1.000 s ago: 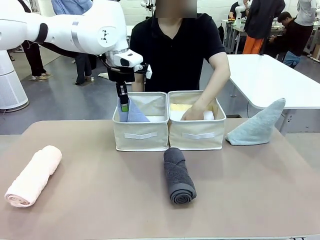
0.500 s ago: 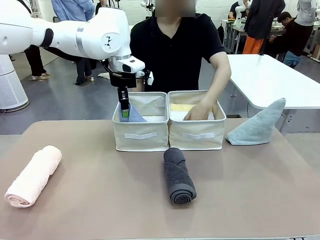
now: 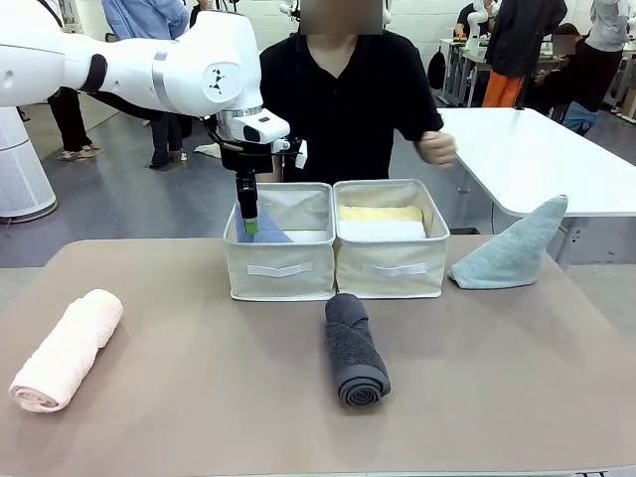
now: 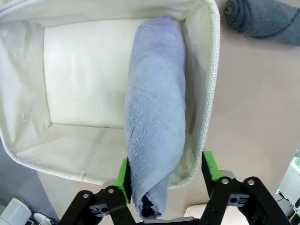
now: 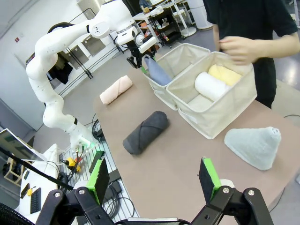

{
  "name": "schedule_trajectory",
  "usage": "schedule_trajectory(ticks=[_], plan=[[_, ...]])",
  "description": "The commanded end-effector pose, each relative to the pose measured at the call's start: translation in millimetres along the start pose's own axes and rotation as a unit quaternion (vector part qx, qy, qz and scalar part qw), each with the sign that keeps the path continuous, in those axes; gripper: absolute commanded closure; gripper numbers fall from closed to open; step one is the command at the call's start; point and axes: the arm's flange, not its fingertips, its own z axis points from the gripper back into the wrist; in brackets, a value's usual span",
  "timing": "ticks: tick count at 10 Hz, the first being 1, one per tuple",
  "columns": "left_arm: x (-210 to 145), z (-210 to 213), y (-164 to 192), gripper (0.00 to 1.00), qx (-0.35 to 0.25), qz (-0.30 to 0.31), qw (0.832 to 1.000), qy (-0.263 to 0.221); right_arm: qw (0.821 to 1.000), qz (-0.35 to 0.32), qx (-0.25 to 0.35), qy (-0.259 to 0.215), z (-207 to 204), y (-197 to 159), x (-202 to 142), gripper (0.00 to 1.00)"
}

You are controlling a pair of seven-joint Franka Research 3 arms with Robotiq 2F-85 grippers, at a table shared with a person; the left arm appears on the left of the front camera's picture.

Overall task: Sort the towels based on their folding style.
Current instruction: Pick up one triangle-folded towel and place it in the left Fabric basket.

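left wrist view looks straight down on the periwinkle blue triangle-fold towel. it lies lengthways in the left bin, pressed along one side wall, with its near end poking up between the pads of the left gripper. the jaws stand apart, wider than the towel. one pad is right against the terry, while the other sits clear of it over the bin's rim, so nothing looks pinched. from the front, that gripper hangs just above the bin with the towel's tip at its fingers.

to my eye the step in hand is leaving this fold where it lies. doing it well means rising straight up, pads kept wide, so no loop of terry snags and drags the fold open. the bin's soft wall shouldn't get hooked either. i can't tell whether the outer pad is inside or outside that wall.

beside it, touching, the right bin holds the yellow roll and the white roll. the dark grey roll lies on the table just in front of the bins, and the pink roll is well off to the left. the teal-grey triangle fold sits to the right of the bins. the person's hand is raised clear of everything. the right gripper hovers with jaws wide and empty.
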Motion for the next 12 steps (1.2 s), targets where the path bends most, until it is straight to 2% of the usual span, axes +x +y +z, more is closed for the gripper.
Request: schedule_trajectory(ticks=[1,7,9,12], plan=[[-3.6,3.4,-4.7,0.0,0.013,-0.014,1.0,0.0,1.0,0.006,0.002,-0.007,-0.8,0.3,-0.7,0.0],[-7.9,12.1,-8.7,0.0,0.019,-0.023,1.0,-0.004,1.0,0.006,0.002,-0.007,-0.8,0.3,-0.7,0.0],[-20.1,34.2,-11.7,0.0,0.047,-0.032,0.998,-0.029,1.0,0.006,0.002,-0.007,-0.8,0.3,-0.7,0.0],[-121.4,100.0,-56.9,0.0,0.087,-0.022,0.992,-0.086,1.0,0.006,0.002,-0.007,-0.8,0.3,-0.7,0.0]])
